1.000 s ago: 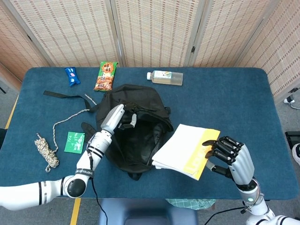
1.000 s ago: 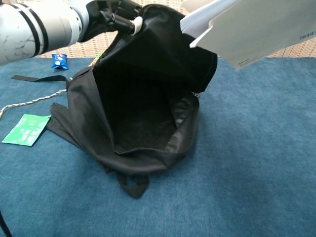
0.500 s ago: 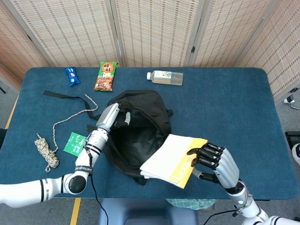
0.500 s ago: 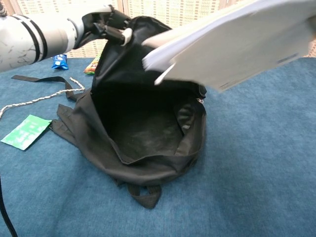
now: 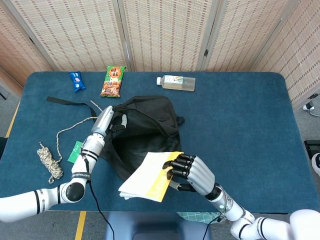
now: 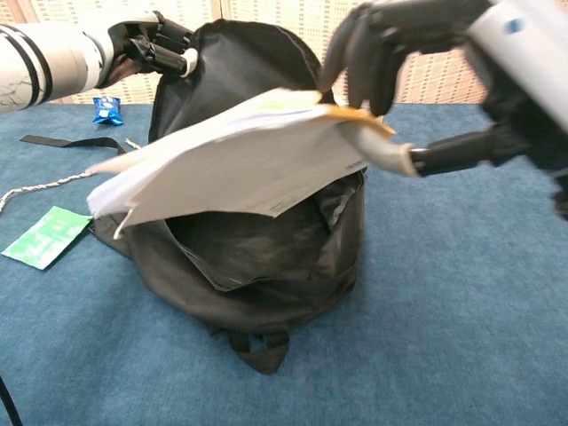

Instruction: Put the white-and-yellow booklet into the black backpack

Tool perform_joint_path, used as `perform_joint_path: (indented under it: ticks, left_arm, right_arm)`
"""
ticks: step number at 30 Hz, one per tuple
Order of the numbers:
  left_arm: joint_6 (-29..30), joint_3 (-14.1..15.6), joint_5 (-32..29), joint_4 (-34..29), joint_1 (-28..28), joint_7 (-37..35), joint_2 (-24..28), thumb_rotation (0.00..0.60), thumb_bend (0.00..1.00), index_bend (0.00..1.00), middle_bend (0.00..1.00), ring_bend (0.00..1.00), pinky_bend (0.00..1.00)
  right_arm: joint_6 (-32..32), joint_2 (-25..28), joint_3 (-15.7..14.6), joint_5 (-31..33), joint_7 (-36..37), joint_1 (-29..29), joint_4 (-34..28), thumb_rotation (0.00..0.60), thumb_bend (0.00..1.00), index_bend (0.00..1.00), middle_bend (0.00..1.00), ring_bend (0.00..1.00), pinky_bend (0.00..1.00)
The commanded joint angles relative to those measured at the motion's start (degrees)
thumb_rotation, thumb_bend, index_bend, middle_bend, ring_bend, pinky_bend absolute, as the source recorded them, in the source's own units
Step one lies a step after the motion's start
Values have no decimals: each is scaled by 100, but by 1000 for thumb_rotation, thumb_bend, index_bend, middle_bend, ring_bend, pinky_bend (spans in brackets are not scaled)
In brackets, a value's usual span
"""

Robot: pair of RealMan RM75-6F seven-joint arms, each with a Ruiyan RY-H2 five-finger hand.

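Observation:
The black backpack [image 5: 145, 135] lies open in the middle of the blue table, its mouth facing the near edge; it also fills the chest view [image 6: 257, 257]. My left hand [image 5: 103, 121] grips the upper rim of the opening and holds it up, seen top left in the chest view [image 6: 146, 49]. My right hand [image 5: 190, 171] grips the white-and-yellow booklet [image 5: 148, 176] by its yellow edge. The booklet [image 6: 222, 164] hangs tilted over the near lip of the opening, partly covering it. My right hand [image 6: 399, 53] holds it from the right.
A clear bottle [image 5: 176, 82], a snack packet [image 5: 113, 81] and a blue wrapper [image 5: 76, 81] lie along the far side. A rope coil [image 5: 50, 161] and a green packet [image 5: 76, 151] lie left of the bag. A black strap [image 5: 70, 103] trails toward the far left.
My right hand has carried the booklet leftward and toward the near edge, over the bag's mouth. My left hand has pulled the bag's rim further left, shifting the bag slightly.

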Motion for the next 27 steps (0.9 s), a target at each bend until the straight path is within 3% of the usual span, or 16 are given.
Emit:
perform_joint_path:
  ticks: [1, 12, 19, 27]
  left_arm:
    - [-31, 1, -14, -28, 16, -43, 39, 600, 714, 627, 392, 363, 170]
    - [-218, 9, -57, -149, 35, -227, 185, 600, 714, 627, 392, 356, 160]
    - [-299, 16, -59, -221, 38, -325, 281, 600, 714, 627, 392, 352, 150]
    - [-392, -28, -32, -300, 112, -579, 426, 600, 715, 626, 392, 352, 152]
  right_arm:
    - [-231, -435, 168, 96, 128, 340, 582, 600, 539, 679, 482, 602, 566]
    - [-555, -1668, 445, 401, 453, 1251, 3041, 600, 539, 694, 490, 607, 566]
    - [-586, -2135, 552, 591, 219, 1790, 4331, 600, 540, 696, 495, 603, 556]
    - [-954, -2360, 69, 611, -193, 1883, 5297, 600, 539, 713, 501, 609, 551]
